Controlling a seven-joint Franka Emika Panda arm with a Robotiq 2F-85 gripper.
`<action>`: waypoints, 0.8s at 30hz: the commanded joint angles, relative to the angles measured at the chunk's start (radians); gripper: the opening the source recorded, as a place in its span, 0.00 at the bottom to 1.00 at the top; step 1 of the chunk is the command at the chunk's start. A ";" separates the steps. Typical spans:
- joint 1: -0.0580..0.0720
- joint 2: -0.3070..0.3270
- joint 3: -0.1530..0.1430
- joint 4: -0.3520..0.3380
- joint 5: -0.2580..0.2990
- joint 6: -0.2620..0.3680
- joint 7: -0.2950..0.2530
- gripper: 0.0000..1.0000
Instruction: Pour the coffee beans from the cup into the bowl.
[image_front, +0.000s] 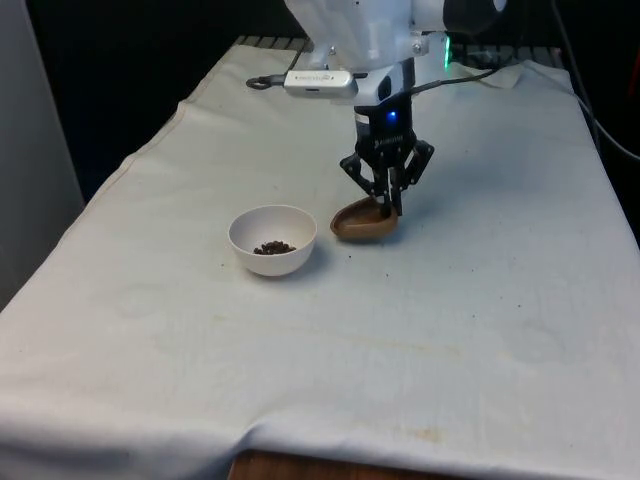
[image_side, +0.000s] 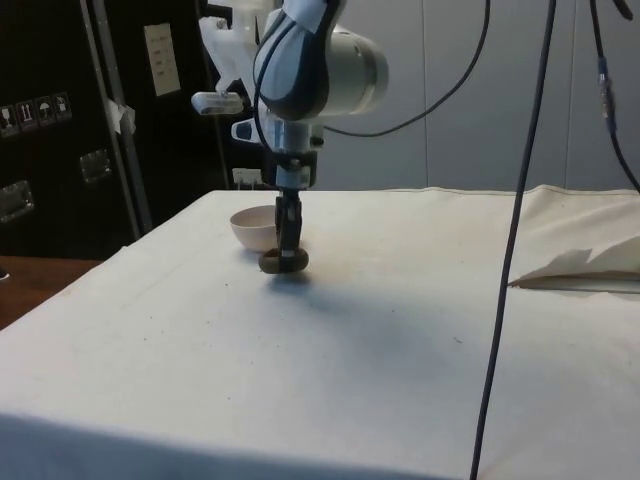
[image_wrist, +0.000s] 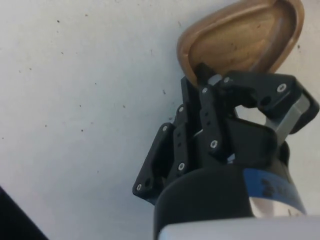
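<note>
The brown cup (image_front: 362, 222) hung just above the white cloth (image_front: 320, 340) just beside the white bowl (image_front: 272, 238), on the front view's right of it, the 2 close together but not touching. It looked shallow and wide, and in the wrist view its inside (image_wrist: 240, 42) was bare wood colour with no beans in it. In the side view the cup (image_side: 284, 262) hung low over the cloth just in front of the bowl (image_side: 253, 226).

The bowl stood upright, and a small heap of dark coffee beans (image_front: 273, 247) lay in its bottom.

My gripper (image_front: 388, 206) pointed straight down at the cup, on the side away from the bowl. My 2 fingers were drawn together on the cup's rim, 1 fingertip (image_wrist: 202, 75) showing inside the wall in the wrist view, so I was clamped on the cup's edge. From the side my gripper (image_side: 289, 250) reached down to the cup.

A few dark specks lay scattered on the cloth near the cup. Farther from the bowl, toward the cloth's far end, a dark cable (image_front: 268, 81) trailed across it.
</note>
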 joint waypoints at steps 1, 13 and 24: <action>0.019 -0.002 -0.017 -0.014 -0.025 0.023 0.024 0.01; 0.023 0.003 -0.005 -0.022 -0.168 0.055 0.149 0.01; 0.017 0.005 0.005 -0.027 -0.325 0.066 0.284 0.01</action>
